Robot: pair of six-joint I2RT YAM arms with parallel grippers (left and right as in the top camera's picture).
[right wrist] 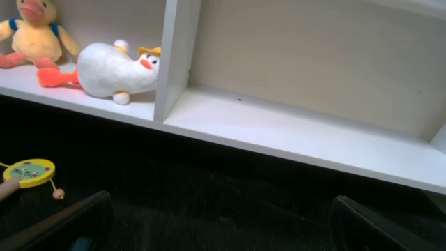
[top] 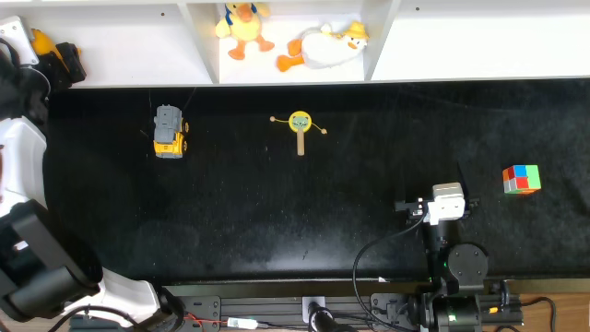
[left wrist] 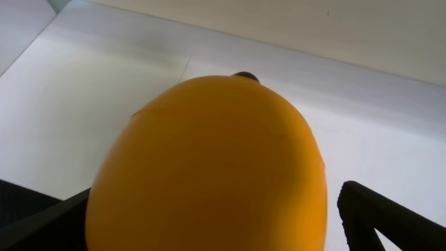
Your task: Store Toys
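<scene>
Left gripper (top: 63,57), inside the white shelf's (top: 129,55) left compartment, sits around one orange rounded toy (left wrist: 209,167) (clamped or loose, I cannot tell). One yellow plush duck (top: 244,23) and one white plush duck (top: 323,46) lie in the middle compartment; one toy truck (top: 169,132), one rattle (top: 300,124) and one colour cube (top: 521,180) sit well apart on the black mat (top: 277,212). Right gripper (right wrist: 219,223) hangs with its fingers apart above the mat's right part, arm folded near its base.

Left arm (top: 35,266) and right arm (top: 458,263) show black joints, white housings, black cables (top: 364,254).
</scene>
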